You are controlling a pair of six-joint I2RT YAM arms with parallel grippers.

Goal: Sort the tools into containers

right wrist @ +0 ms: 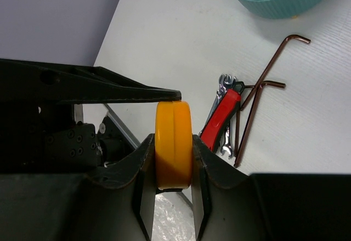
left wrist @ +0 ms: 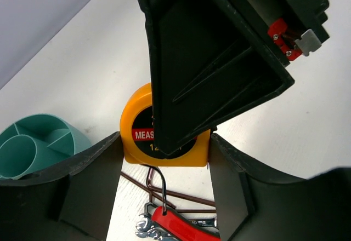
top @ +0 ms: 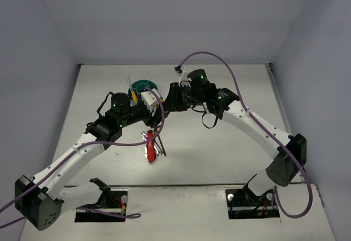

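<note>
My right gripper (right wrist: pixel 173 140) is shut on the flat sides of the yellow tape measure (right wrist: pixel 174 159) and holds it above the table. My left gripper (left wrist: pixel 165 145) is opening around the edges of the same tape measure (left wrist: pixel 140 137); one of its fingers (right wrist: pixel 109 90) rests on the top edge. Both grippers meet mid-table (top: pixel 162 107). The teal bowl (top: pixel 145 84) stands just behind, with a yellow screwdriver (top: pixel 131 90) in it. A red-handled tool (top: pixel 149 146), hex keys (right wrist: pixel 269 68) and silver wrenches (right wrist: pixel 224 82) lie on the table below.
The teal bowl also shows in the left wrist view (left wrist: pixel 38 142) and the right wrist view (right wrist: pixel 279 0). A purple cable (top: pixel 159 126) hangs from the left arm over the tool pile. Grey walls enclose the table on three sides.
</note>
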